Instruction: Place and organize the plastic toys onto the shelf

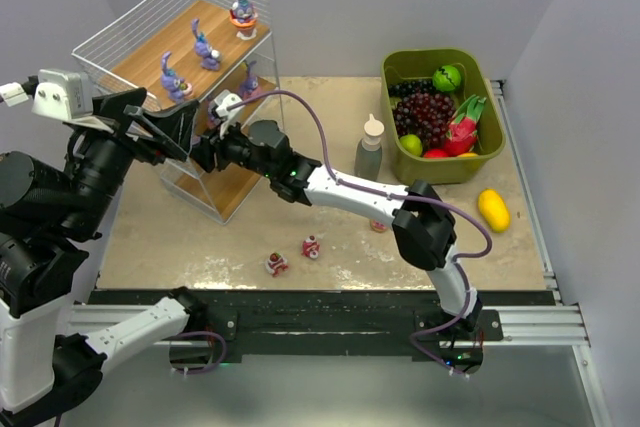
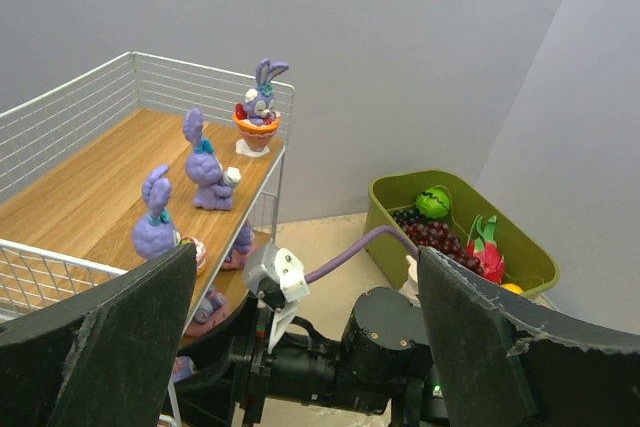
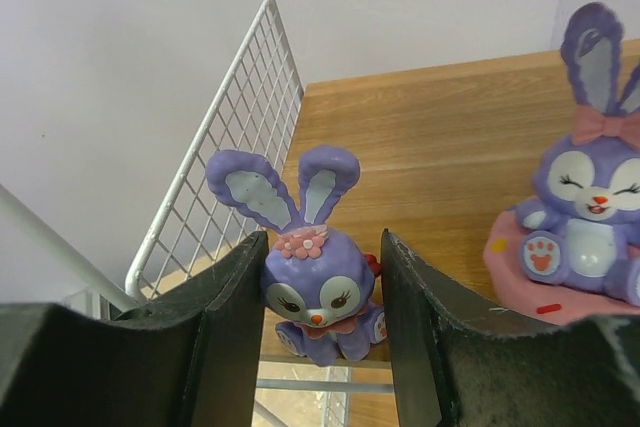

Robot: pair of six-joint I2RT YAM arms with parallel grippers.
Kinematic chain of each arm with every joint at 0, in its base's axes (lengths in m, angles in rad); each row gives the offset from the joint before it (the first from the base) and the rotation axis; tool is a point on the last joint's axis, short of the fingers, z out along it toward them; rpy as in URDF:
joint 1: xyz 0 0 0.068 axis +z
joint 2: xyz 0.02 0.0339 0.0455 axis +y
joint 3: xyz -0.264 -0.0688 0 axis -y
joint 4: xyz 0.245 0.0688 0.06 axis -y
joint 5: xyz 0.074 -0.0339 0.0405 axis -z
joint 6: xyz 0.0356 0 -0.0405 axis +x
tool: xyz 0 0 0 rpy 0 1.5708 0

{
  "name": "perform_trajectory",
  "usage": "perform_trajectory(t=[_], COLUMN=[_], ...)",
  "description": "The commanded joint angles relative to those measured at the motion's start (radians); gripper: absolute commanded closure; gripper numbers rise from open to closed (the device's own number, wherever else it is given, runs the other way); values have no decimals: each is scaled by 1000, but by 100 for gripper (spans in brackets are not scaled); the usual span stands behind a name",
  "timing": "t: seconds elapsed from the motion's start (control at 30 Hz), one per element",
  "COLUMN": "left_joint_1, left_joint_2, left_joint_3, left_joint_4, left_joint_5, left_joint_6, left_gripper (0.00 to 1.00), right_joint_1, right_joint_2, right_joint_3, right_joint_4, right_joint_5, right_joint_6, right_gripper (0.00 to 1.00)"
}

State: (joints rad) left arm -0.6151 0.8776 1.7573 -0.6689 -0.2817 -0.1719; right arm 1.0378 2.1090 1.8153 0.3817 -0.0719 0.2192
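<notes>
Shelf (image 3: 450,147), right end effector (image 3: 323,272) pinching bunny (image 3: 315,302), left end effector (image 2: 308,282) wide open

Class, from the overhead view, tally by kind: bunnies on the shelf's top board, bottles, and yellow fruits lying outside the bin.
Purple bunnies on the shelf top board: 3
Bottle: 1
Yellow fruit outside the green bin: 1
Total: 5

Shelf (image 1: 150,37) stood rear left on the bench (image 1: 200,247), three bunnies (image 1: 205,50) on its top board. Right gripper (image 3: 322,247) sat inside a lower tier, bunny (image 3: 318,297) between its fingers. Bin (image 1: 440,169) rear right, bottle (image 1: 370,147) just left of it. Two cake pieces (image 1: 277,264) near the front edge.
</notes>
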Motion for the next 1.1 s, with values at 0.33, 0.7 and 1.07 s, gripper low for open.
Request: perform_trajectory(t=[0.33,0.7,1.07], left_joint_1=[5,5,5], left_joint_2=[-15,-2,3], left_joint_3=[-2,5,8], left_joint_4=[22,5,-1], left_joint_5=[-24,-31,-33], left_joint_6=[29,23,23], left_gripper=[5,5,5], right_joint_1=[27,33,33], right_joint_2=[54,9,-20], right_joint_3=[82,36,26], right_joint_4=[22,23,5], right_joint_5=[57,69,52], right_joint_6=[-38,-47,-43], right_gripper=[98,57,37])
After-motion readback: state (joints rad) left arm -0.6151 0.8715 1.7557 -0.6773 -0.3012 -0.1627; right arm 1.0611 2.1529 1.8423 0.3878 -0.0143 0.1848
